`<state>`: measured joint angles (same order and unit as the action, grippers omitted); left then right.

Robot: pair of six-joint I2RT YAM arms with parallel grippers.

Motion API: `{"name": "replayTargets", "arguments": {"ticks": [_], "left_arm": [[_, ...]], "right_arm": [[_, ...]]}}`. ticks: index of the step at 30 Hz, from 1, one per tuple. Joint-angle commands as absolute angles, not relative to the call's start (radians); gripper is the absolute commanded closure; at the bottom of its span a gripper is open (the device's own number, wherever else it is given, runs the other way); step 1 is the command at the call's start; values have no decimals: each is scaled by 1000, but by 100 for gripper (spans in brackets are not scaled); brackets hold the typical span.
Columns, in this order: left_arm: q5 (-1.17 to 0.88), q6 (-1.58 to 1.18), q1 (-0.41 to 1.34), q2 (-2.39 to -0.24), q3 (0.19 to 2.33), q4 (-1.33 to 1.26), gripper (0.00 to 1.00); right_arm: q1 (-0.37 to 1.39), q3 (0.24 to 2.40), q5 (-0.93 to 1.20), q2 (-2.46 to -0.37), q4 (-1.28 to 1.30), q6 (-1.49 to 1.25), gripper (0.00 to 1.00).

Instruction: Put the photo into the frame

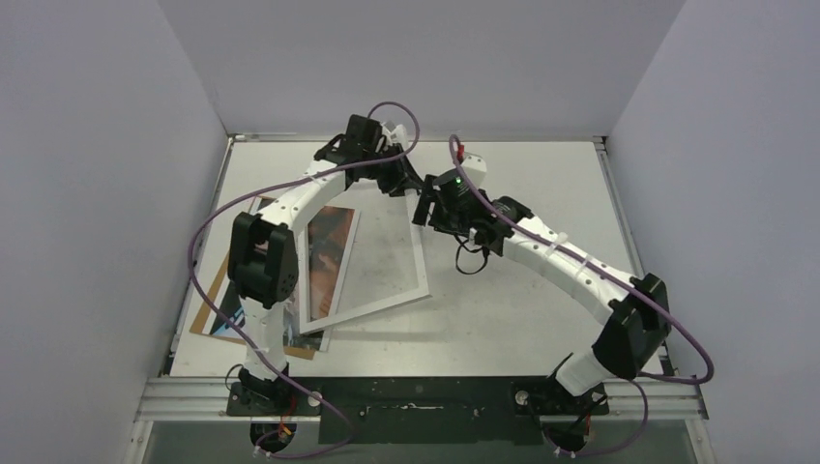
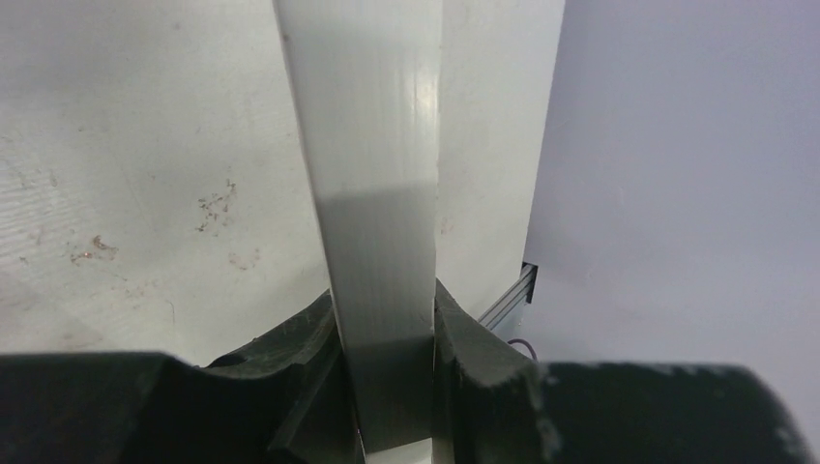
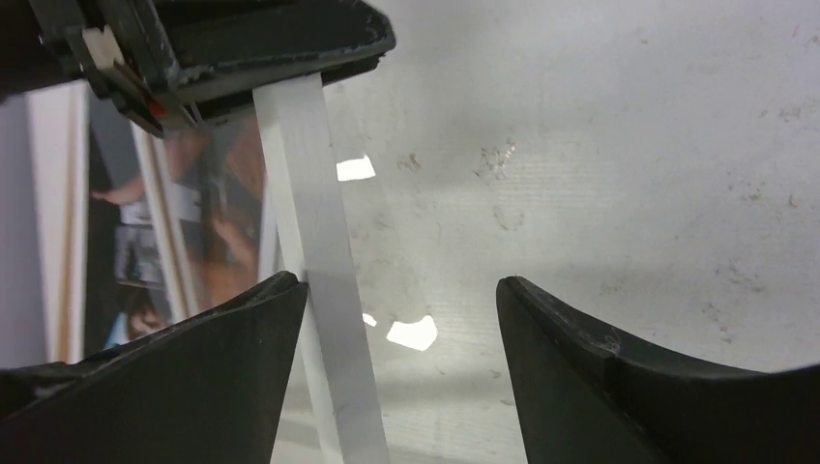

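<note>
Left gripper clamps the frame by its right rail, tilted over the table; right gripper stands open beside it. The photo lies at left, partly under the frame, not yet inserted.

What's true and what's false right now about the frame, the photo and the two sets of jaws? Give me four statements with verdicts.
The left jaws are shut on a white rail of the frame. True.
The right jaws grip the frame too. False: they stand open, holding nothing.
The photo sits inside the frame. False: it lies on the brown board, partly beneath the frame.
The photo lies on the left half of the table. True.
</note>
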<state>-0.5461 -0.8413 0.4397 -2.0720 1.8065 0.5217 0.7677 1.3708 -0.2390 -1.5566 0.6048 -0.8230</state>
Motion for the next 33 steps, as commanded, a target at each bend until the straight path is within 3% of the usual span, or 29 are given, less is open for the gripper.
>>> {"name": "replayTargets", "arguments": {"ticks": [1, 9, 15, 20, 23, 29, 33], "left_arm": [[-486, -846, 408, -1914, 1812, 480, 100], [-462, -862, 357, -1767, 1780, 469, 100], [-500, -851, 333, -1667, 1777, 469, 100], [-559, -854, 321, -1602, 1753, 468, 100], [-566, -854, 318, -1575, 1740, 477, 100], [-548, -863, 309, -1543, 1717, 469, 100], [-553, -869, 303, -1526, 1715, 468, 100]], "right_arm": [[714, 1384, -170, -1415, 508, -902, 25], [624, 1333, -101, -1292, 381, -1005, 22], [600, 1329, 236, -1361, 194, -924, 18], [620, 1485, 485, -1472, 285, -762, 12], [663, 1584, 509, -1526, 404, -691, 11], [721, 1619, 547, -1596, 365, -761, 22], [738, 1593, 587, -1599, 251, -861, 35]]}}
